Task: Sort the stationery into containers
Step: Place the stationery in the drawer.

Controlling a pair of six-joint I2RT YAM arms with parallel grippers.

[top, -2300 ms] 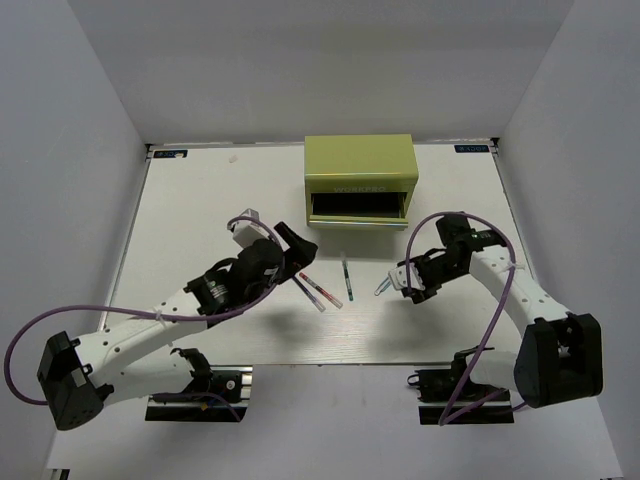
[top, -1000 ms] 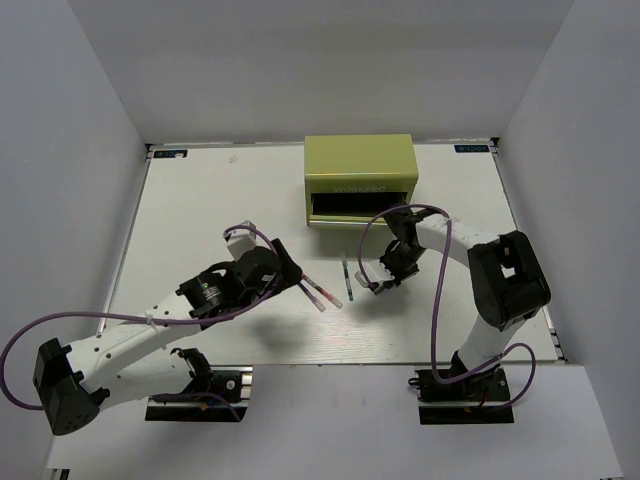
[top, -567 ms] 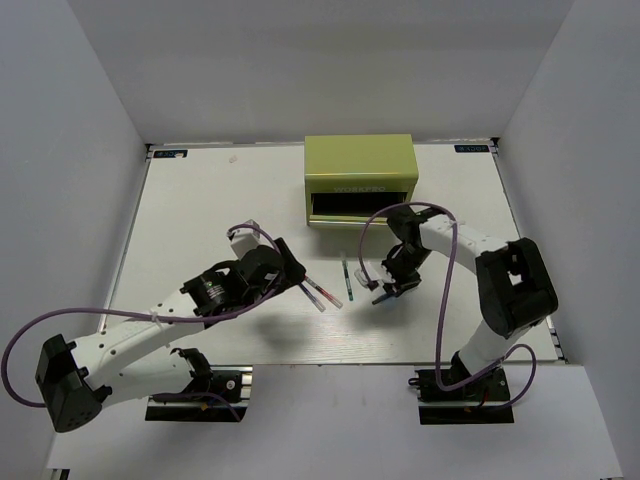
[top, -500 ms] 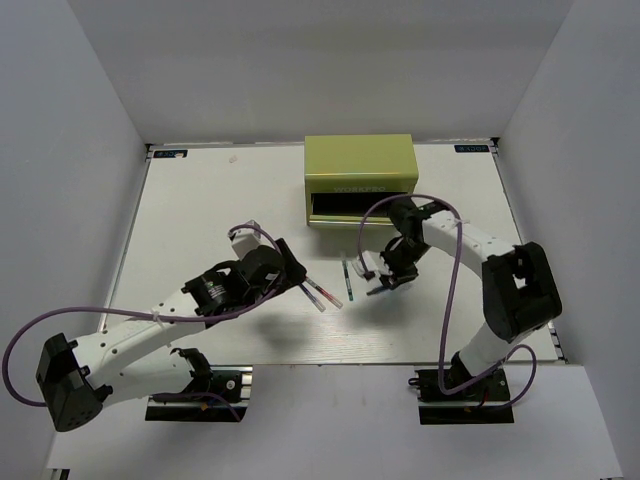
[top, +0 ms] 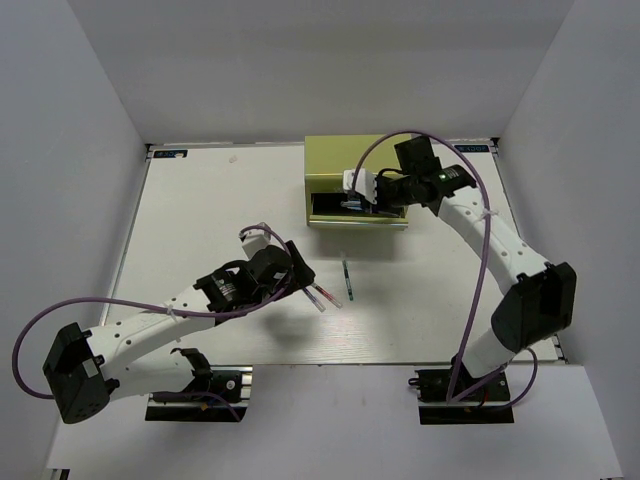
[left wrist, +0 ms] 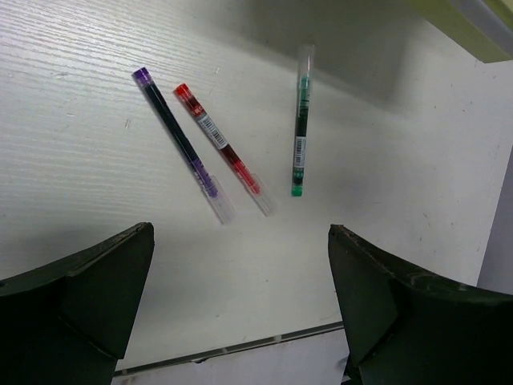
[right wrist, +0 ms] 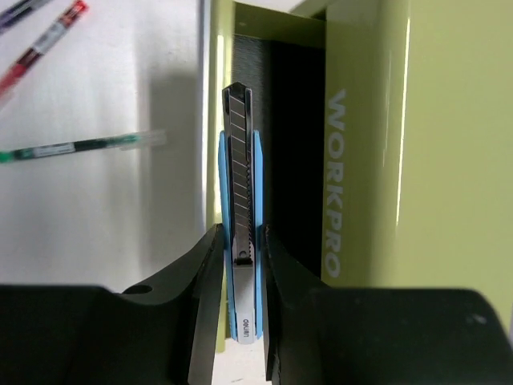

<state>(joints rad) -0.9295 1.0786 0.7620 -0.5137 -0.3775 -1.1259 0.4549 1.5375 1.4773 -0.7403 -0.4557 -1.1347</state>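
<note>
Chest (right wrist: 417, 120) glossy painted metal; table (left wrist: 72, 184) matt white woodgrain; cutter (right wrist: 239, 200) blue plastic, segmented steel blade.

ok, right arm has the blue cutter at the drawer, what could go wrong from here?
1. The blue cutter has its tip near the front lip of the open drawer; it may snag there.
2. The right end effector pinches only the cutter's tail, so it could pivot.
3. The purple pen and red pen lie close together below the open left end effector; one grab may catch both.
</note>
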